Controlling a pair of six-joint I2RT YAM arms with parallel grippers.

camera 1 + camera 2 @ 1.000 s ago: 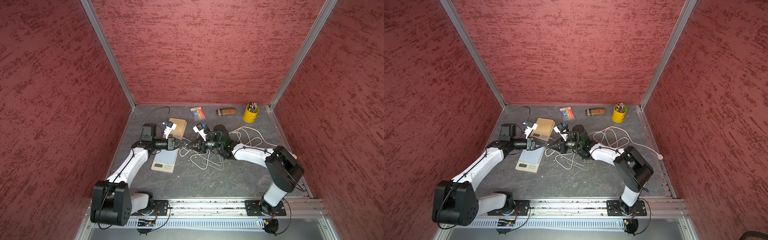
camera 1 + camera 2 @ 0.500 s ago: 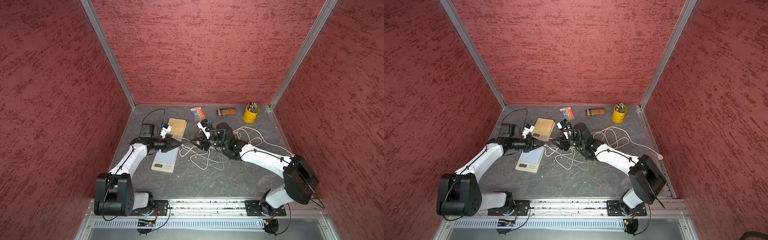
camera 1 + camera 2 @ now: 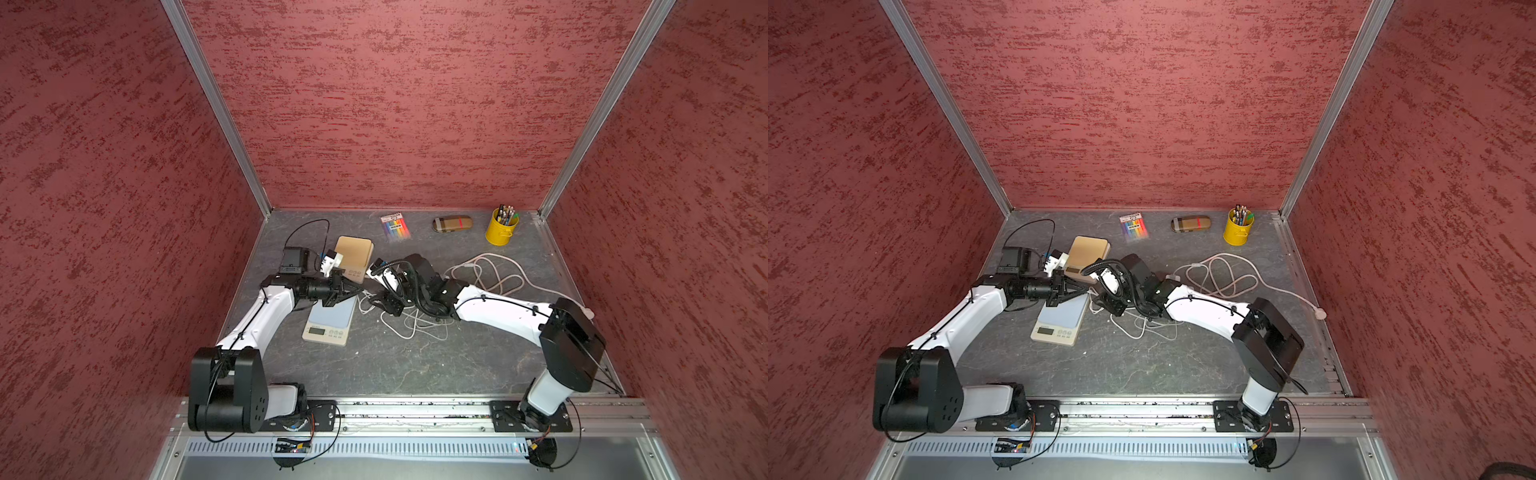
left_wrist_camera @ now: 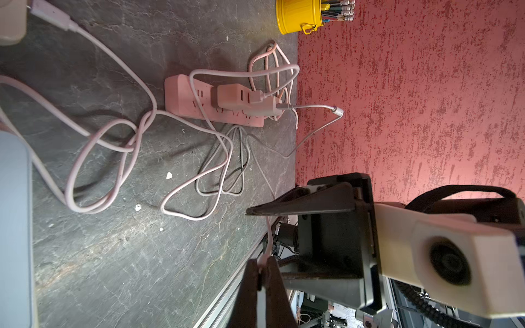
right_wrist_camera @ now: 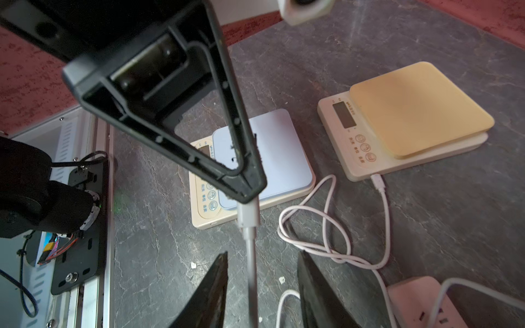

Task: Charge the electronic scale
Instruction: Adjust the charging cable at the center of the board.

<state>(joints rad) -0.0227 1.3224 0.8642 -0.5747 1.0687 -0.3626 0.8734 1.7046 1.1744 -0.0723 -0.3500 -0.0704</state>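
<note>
The blue scale (image 3: pixel 330 320) is lying unplugged on the desk (image 3: pixel 395 365). Above it the left claw (image 3: pixel 351 292) is clenching the plug (image 5: pixel 248 211); the right claw (image 5: pixel 262 254) is hanging released around the cable (image 5: pixel 251 272). Next the plug is probably needing careful aiming into the scale's port.

— Where did the head cameras sit?
— High over my base, both staring down at the whole counter (image 3: pixel 395 365) from afar.
— The wrists?
— Close. Left looked past my left claw (image 4: pixel 260 267) toward the power strip (image 4: pixel 179 96); right caught its end too.
</note>
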